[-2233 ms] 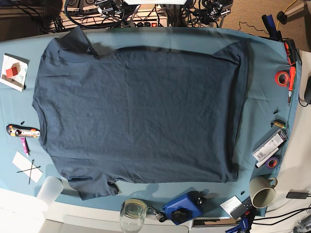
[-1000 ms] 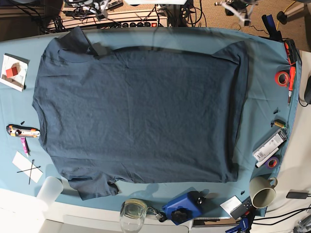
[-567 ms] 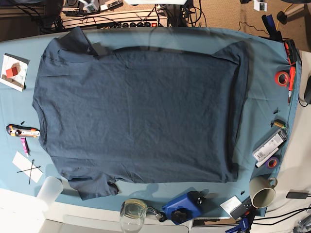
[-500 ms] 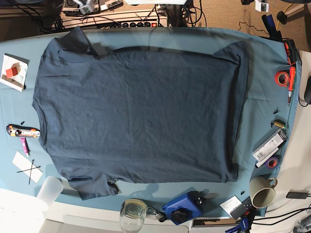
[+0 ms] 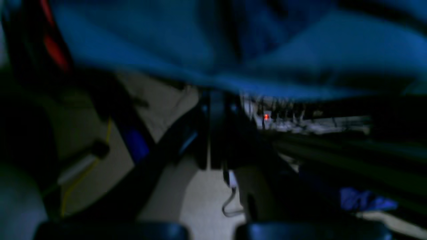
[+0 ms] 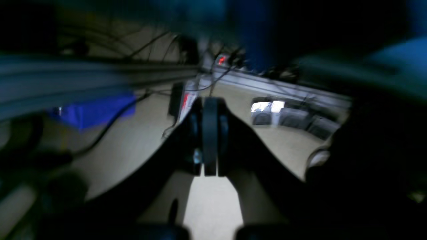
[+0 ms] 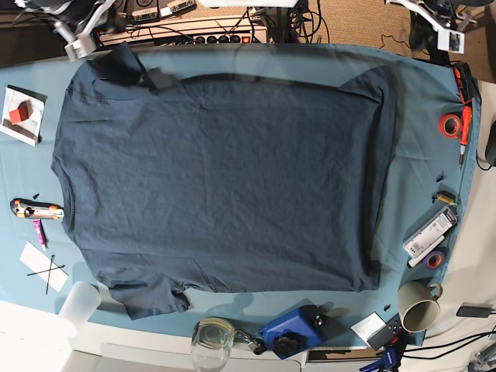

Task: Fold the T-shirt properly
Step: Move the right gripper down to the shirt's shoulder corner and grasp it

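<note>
The dark slate-blue T-shirt (image 7: 221, 174) lies spread flat over the teal table cloth (image 7: 422, 155), collar side to the left and hem to the right. One sleeve (image 7: 124, 66) lies at the top left, the other (image 7: 151, 298) at the bottom left. My right gripper (image 7: 75, 48) hovers at the table's far left corner, just left of the upper sleeve. My left gripper (image 7: 449, 37) hovers past the far right corner, clear of the shirt. In the blurred wrist views both pairs of fingers (image 5: 213, 133) (image 6: 210, 140) stand pressed together and hold nothing.
On the right edge lie a red tape roll (image 7: 450, 124), a white tube (image 7: 431, 232) and a mug (image 7: 418, 306). A glass (image 7: 212, 339) and a blue device (image 7: 293, 332) stand at the front. A white box (image 7: 21, 115), a cutter (image 7: 36, 208) and a plastic cup (image 7: 80, 304) are on the left.
Both arms have swung outward along the far edge. The right gripper now shows at the top left corner, the left one at the top right. The shirt has not moved.
</note>
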Controlling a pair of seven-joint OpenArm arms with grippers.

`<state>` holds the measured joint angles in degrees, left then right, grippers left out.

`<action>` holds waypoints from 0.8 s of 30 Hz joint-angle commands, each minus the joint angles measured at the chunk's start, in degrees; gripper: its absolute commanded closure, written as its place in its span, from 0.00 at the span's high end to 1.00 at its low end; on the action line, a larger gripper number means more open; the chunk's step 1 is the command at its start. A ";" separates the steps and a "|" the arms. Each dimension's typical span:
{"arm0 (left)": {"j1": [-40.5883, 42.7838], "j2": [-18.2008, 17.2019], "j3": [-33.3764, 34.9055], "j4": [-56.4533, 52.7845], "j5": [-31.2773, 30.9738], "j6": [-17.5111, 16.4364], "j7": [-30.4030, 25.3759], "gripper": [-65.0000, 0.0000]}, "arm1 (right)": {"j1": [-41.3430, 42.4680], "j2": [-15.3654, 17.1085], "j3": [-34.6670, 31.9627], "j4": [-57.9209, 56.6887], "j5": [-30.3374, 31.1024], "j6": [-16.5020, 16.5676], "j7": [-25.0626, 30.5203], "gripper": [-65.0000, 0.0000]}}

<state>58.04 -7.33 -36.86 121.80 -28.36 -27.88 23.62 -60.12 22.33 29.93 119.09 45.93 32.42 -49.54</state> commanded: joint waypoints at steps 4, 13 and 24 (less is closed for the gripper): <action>0.85 -0.33 -0.35 2.67 -1.29 -0.70 -0.92 0.00 | -0.66 -1.88 5.33 5.09 0.76 0.42 0.94 0.00; 0.85 -0.35 -0.35 2.67 -1.31 -0.70 -0.90 0.00 | -0.68 -6.64 8.44 8.17 3.58 5.90 1.42 0.48; 0.85 -1.27 -0.35 2.67 -1.29 -0.70 -0.92 0.00 | 8.63 -8.35 8.44 -0.22 3.58 5.90 -2.97 0.48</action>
<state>58.04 -8.29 -36.86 123.63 -28.97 -28.53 23.79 -50.83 13.41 37.82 118.02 48.66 38.15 -53.34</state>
